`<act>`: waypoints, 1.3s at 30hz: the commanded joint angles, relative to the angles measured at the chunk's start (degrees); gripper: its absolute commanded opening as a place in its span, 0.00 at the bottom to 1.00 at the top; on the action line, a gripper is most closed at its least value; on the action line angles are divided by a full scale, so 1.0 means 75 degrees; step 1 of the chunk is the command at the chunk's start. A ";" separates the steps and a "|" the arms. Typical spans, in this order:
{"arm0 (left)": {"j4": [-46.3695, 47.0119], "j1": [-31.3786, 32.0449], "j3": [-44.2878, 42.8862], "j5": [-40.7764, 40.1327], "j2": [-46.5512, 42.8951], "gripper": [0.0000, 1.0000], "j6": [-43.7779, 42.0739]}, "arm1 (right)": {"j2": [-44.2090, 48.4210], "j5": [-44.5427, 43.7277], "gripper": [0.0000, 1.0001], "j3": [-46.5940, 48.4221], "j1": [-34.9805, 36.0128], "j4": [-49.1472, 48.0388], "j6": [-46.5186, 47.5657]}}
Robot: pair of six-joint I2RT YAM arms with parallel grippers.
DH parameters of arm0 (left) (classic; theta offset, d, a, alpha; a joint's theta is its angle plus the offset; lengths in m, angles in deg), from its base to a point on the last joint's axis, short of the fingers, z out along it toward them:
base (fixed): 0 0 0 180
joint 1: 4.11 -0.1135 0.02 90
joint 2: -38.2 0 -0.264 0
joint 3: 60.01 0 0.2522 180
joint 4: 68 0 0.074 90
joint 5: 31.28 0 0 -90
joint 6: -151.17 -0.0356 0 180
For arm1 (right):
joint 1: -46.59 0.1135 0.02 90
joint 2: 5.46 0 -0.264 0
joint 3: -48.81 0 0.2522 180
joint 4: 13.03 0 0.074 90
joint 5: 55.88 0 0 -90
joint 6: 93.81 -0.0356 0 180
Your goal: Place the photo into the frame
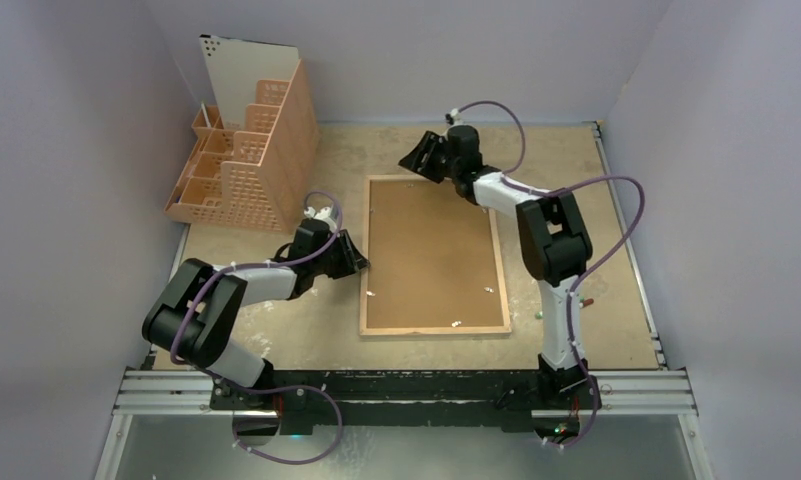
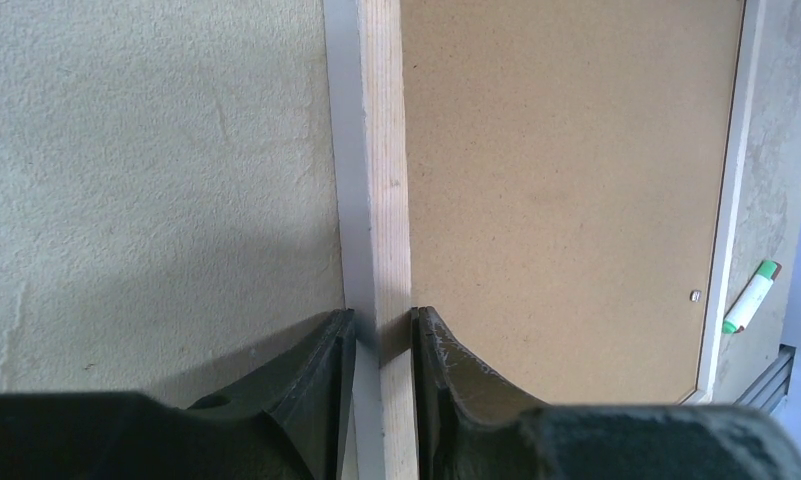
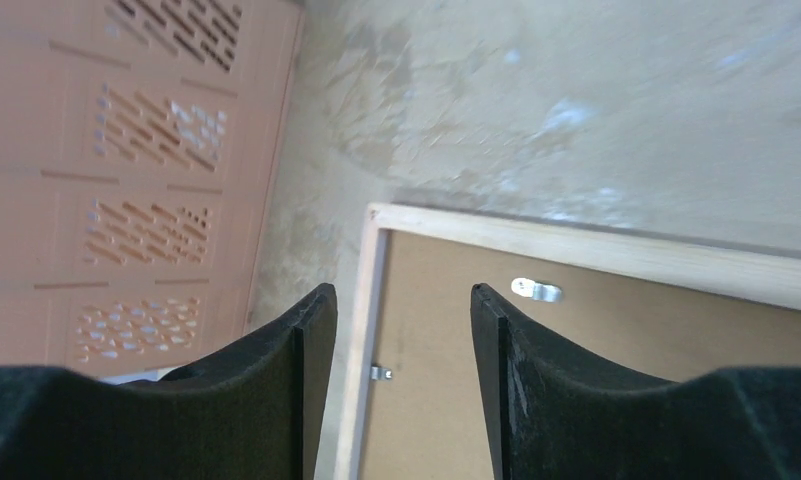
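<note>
The frame [image 1: 436, 329] lay back side up at the centre of the tabletop [image 1: 596, 300]. Its light wood rim ran around a brown backing board [image 1: 431, 250]. Your left gripper [image 1: 358, 262] sat at the frame's 9 o'clock edge. In the left wrist view it was closed narrow, one finger [image 2: 331, 380] on each side of the wood rim, not yet pinching it. Your right gripper [image 1: 416, 160] hung above the frame's 11 o'clock corner with its jaws wide and nothing between them. The right wrist view looked down between them onto that corner of the rim, and a small metal clip [image 3: 536, 290] showed on the backing board just inside it. A peach slotted organizer [image 1: 251, 170] stood at 10 o'clock on the tabletop, well apart from the frame.
</note>
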 commanded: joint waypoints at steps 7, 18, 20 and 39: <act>-0.0627 0.0007 0.0197 -0.0337 0.0475 0.21 -0.0368 | 0.0255 -0.0467 0.56 -0.0822 -0.0128 0.0499 -0.0426; -0.0615 0.0007 0.0271 -0.0302 0.0447 0.18 -0.0393 | 0.0023 -0.0652 0.52 -0.1275 -0.0103 -0.0548 -0.0670; -0.0596 0.0007 0.0279 -0.0301 0.0453 0.18 -0.0379 | -0.0169 -0.0647 0.51 -0.1182 -0.0115 -0.0581 -0.0696; -0.0684 0.0007 0.0274 -0.0284 0.0498 0.16 -0.0417 | -0.0924 -0.0956 0.45 -0.0603 -0.0116 -0.0557 -0.0972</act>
